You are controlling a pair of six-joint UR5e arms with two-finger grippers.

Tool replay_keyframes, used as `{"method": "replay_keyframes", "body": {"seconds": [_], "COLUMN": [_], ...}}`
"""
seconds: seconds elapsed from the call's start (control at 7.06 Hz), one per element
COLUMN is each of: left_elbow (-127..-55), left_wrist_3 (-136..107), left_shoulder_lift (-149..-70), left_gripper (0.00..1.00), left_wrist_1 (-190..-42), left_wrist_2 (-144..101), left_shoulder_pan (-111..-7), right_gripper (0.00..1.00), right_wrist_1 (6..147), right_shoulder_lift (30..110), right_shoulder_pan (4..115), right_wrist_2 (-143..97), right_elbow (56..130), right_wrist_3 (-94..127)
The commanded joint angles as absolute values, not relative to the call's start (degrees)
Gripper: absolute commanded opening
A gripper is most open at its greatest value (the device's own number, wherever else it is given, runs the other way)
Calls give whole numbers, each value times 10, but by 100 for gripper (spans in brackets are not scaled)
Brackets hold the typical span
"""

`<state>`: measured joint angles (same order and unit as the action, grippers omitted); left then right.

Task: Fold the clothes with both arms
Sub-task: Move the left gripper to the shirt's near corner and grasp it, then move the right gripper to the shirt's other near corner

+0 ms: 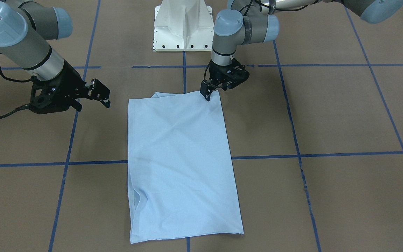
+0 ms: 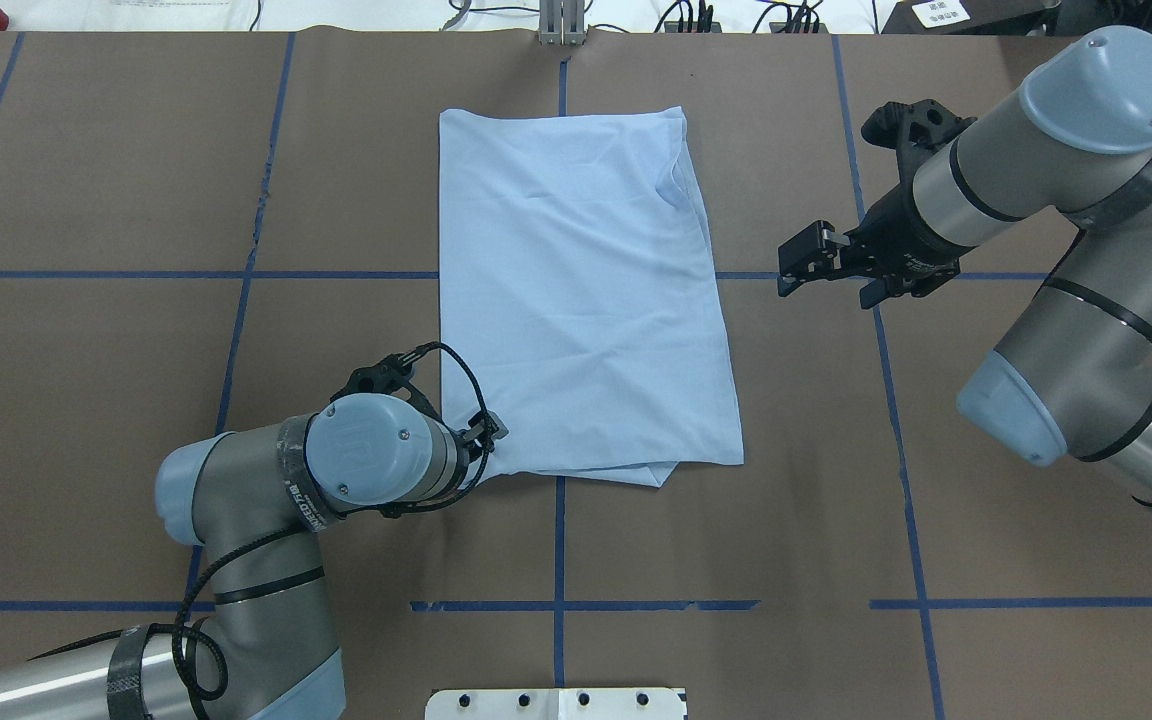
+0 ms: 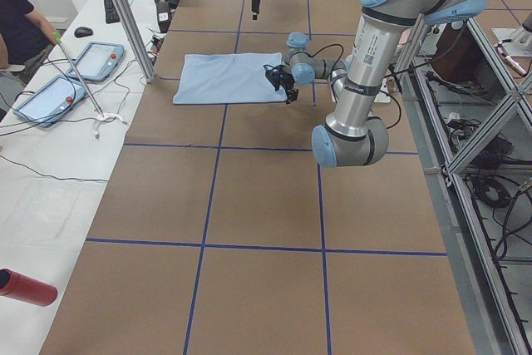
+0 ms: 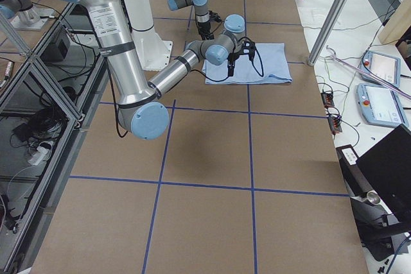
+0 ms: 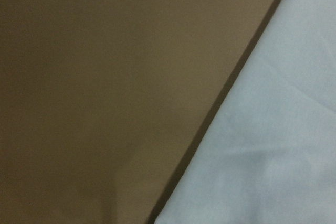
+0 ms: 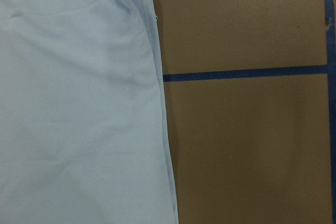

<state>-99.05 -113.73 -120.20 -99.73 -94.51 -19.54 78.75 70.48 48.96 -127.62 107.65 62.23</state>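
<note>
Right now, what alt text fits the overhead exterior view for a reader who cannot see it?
A light blue T-shirt, folded into a long rectangle, lies flat on the brown table. The left gripper is at its lower-left corner; the right gripper hovers clear of its right edge.

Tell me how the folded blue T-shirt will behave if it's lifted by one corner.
Probably floppy: the T-shirt lies flat with soft creases, so a corner lifted at the left gripper would likely drape and its layers peel apart. Likely light for its size, being thin cloth. Pushed, it would probably bunch up on the table rather than slide whole.
</note>
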Motion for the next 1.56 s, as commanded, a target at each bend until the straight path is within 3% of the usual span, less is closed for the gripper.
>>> {"method": "replay_keyframes", "body": {"seconds": [0.0,0.28,0.43,0.71,0.99,1.42], "left_elbow": [-991,-993,-994,-1011,-1081,-1107], "left_wrist_3": [-1145,-1145,-1145,-1136,-1053,-1042], "left_shoulder_lift": [-1205,-1205,-1206,-1202,-1181,-1176], "left_gripper": [60,15,0,0,0,0], "left_wrist_1": [-997,-998,-998,-998,-947,-925], "left_wrist_2": [-946,-945,-944,-948,-951,-968], "left_shoulder_pan": [-195,-194,-194,-196,-200,-197], "right_gripper": [100,100,100,100,100,100], "right_wrist_1": [787,787,787,787,787,775], "right_shoulder_lift": [705,705,705,705,705,696], "right_shoulder_pan": [490,490,490,490,474,315], "right_wrist_2": [-1276,-1276,-1276,-1276,-1273,-1125], "right_elbow": [1076,1076,1076,1077,1084,1101], "right_wrist_3": [622,622,622,623,675,916]}}
